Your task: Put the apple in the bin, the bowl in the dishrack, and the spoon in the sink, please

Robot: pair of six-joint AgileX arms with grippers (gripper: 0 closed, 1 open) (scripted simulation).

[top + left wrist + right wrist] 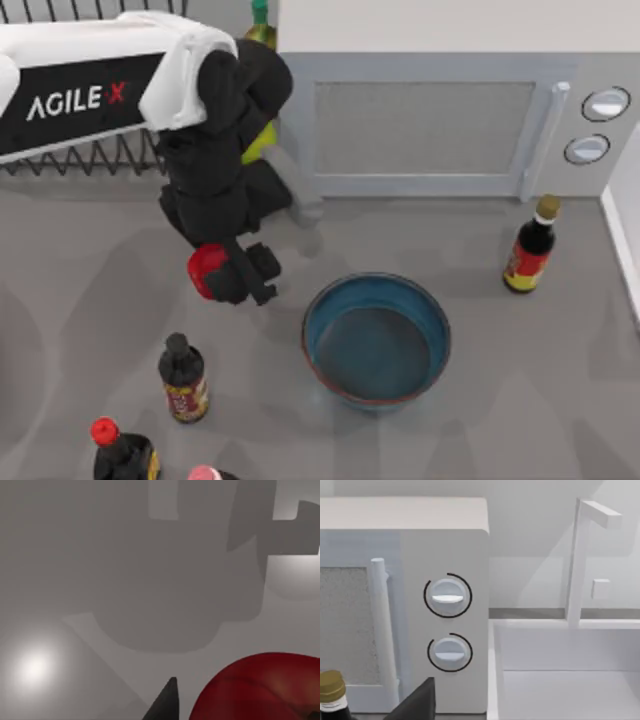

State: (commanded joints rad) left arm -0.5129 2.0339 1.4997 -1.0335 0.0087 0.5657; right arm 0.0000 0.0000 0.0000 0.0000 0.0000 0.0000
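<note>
A: Where do we have the apple [206, 268]?

B: Pinched in our left gripper [232, 274], above the grey table [90, 260], left of the bowl [376, 340] and in front of the dishrack [90, 155] at the back left corner. The black fingers press against its right side in the top view.

A: How does it look?

B: Small, glossy, red, rounded but a bit blocky. In our left wrist view the apple [260, 687] bulges beside one dark pointed fingertip [167, 702], over smooth shiny tabletop.

A: And the bowl?

B: Round and deep, teal-blue inside with a thin reddish-brown rim, standing near the table's front middle, apart from the apple. The dishrack is dark wire with thin upright prongs.

A: Our right arm?

B: Its wrist camera faces the white microwave [445, 555], two round dials, and the white sink [570, 680] by the table's right edge. We cannot tell how its fingers stand.
</note>
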